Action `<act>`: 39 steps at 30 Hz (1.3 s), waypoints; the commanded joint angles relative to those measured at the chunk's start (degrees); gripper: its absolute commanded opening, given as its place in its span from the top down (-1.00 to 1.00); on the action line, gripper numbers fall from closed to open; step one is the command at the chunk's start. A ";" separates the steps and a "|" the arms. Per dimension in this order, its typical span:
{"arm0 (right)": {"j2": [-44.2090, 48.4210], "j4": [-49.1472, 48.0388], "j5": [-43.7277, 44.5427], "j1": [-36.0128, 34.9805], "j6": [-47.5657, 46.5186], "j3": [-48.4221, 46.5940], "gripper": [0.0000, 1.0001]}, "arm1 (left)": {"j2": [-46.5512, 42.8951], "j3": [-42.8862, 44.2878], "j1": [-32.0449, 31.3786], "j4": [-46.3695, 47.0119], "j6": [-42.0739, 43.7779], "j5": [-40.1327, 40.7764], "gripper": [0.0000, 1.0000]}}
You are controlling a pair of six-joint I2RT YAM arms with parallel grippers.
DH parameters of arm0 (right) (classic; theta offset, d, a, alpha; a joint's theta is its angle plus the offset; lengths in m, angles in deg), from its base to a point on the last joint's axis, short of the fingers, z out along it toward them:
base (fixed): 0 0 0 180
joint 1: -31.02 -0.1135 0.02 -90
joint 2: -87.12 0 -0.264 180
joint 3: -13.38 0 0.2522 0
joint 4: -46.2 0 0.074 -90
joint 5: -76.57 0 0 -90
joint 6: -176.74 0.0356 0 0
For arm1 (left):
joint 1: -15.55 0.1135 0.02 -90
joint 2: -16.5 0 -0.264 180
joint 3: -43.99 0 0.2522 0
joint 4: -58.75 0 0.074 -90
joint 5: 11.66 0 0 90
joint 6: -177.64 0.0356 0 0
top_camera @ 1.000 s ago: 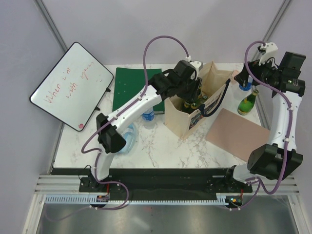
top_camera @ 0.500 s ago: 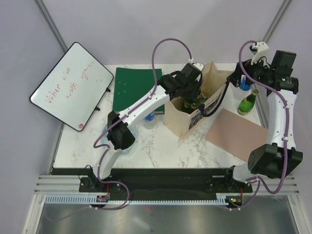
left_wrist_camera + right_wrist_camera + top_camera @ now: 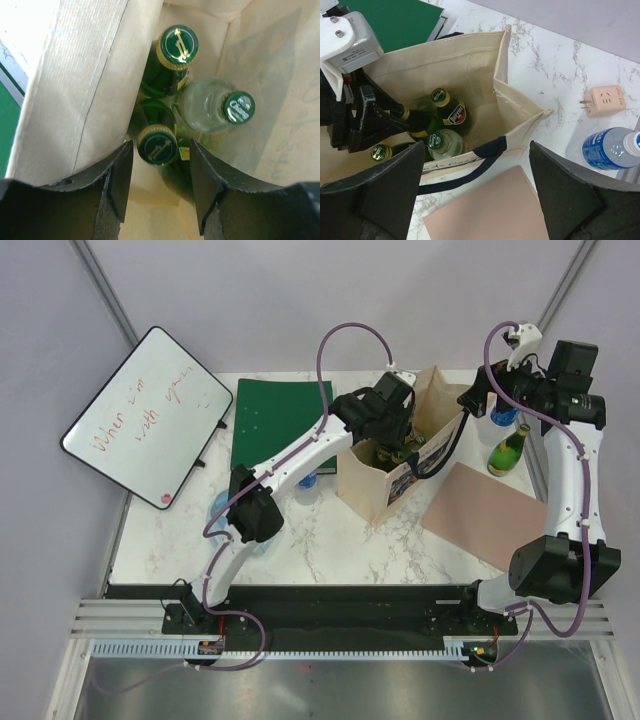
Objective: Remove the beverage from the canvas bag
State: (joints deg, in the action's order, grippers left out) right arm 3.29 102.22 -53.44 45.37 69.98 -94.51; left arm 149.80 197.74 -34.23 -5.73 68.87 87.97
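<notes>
The beige canvas bag (image 3: 375, 485) stands open at mid-table and holds several bottles. My left gripper (image 3: 392, 435) is open, its tips at the bag's mouth, straddling a green bottle with a gold-rimmed cap (image 3: 156, 145). Beside that bottle stand another green bottle (image 3: 176, 47) and a clear bottle with a green cap (image 3: 239, 106). In the right wrist view the bag (image 3: 520, 107) shows a Perrier bottle (image 3: 449, 107) too. My right gripper (image 3: 478, 400) is open and empty, high above the bag's right end.
A green bottle (image 3: 508, 450) and a blue-labelled water bottle (image 3: 610, 147) stand at the right. A pink board (image 3: 485, 512) lies right of the bag, a green book (image 3: 272, 420) and whiteboard (image 3: 140, 415) left. A pink adapter (image 3: 604, 100) lies at the back.
My left gripper has moved down to the bag's mouth. My right arm has swung slightly left toward the bag.
</notes>
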 commanded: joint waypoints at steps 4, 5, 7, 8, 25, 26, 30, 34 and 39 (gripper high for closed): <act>-0.81 -0.07 0.98 -0.90 0.49 -2.11 -0.84 | 2.32 3.45 0.47 4.40 1.89 2.50 -0.12; -0.81 0.10 1.07 -0.90 0.49 -2.37 -0.84 | 2.49 3.45 0.47 4.66 1.98 2.85 -0.11; -0.81 0.10 1.07 -0.99 0.49 -2.64 -0.85 | 2.85 3.45 0.56 5.10 2.41 3.73 -0.11; -0.89 0.10 1.07 -1.08 0.49 -2.90 -0.85 | 3.02 3.37 0.56 5.45 2.50 3.99 -0.10; -3.26 5.02 -0.42 -8.36 -3.81 -5.54 -0.86 | -8.31 3.37 0.38 10.46 10.41 6.19 0.95; -3.70 5.02 -0.33 -9.16 -3.90 -5.45 -0.86 | -9.88 3.37 0.38 10.55 10.59 6.02 0.95; -5.02 5.11 0.89 -13.37 -4.43 -5.19 -0.86 | -13.58 2.75 0.38 10.55 11.21 3.92 0.95; -6.52 4.24 2.65 -15.66 -3.82 -6.15 -0.89 | -17.45 0.30 0.38 10.55 10.77 2.50 0.95; -7.84 3.62 3.18 -15.58 -2.41 -7.65 -0.90 | -21.84 -2.52 0.38 10.47 10.59 2.33 0.95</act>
State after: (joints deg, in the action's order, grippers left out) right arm -4.18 107.19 -50.84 29.61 67.01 -98.77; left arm 136.16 195.16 -34.30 -2.48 76.78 89.74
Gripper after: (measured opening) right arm 0.949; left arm 0.362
